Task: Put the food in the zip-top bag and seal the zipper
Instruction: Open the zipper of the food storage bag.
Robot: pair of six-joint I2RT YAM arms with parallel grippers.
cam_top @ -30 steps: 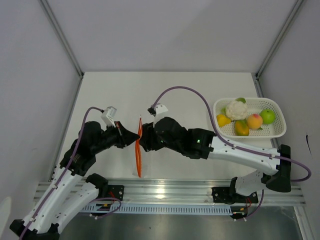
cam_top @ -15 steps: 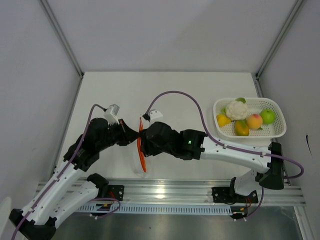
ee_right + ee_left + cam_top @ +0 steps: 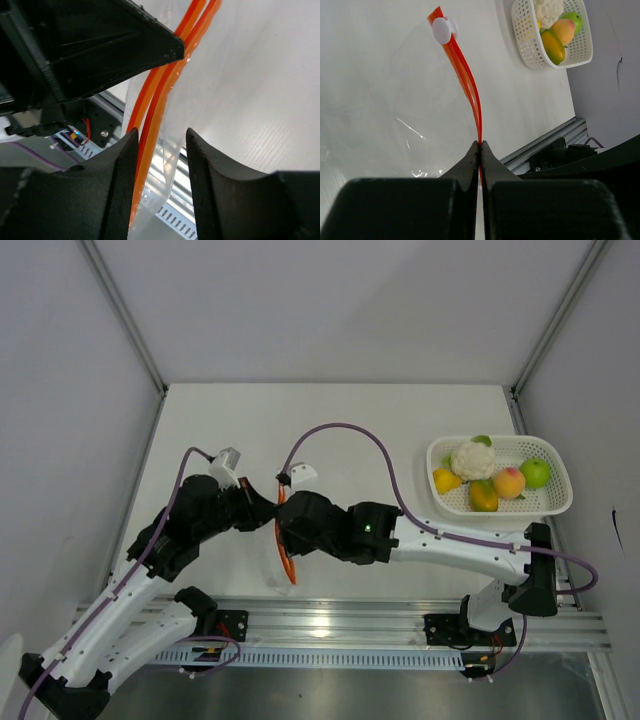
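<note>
The bench (image 3: 330, 420) is a plain matte white sheet, boxed in by pale grey walls (image 3: 300, 300) at the back and on both sides. An aluminium rail (image 3: 340, 625) runs along the lower edge of the overhead view. Just left of centre there, the zip-top bag (image 3: 415, 105) sits between the two arms. The left jaws are pinched tight on the zipper (image 3: 465, 75), with its white slider (image 3: 443, 29) at the strip's far end. The right jaws stand parted, the orange strip running between them. The food (image 3: 473, 460) lies in a white mesh basket (image 3: 552, 502) at the right edge.
</note>
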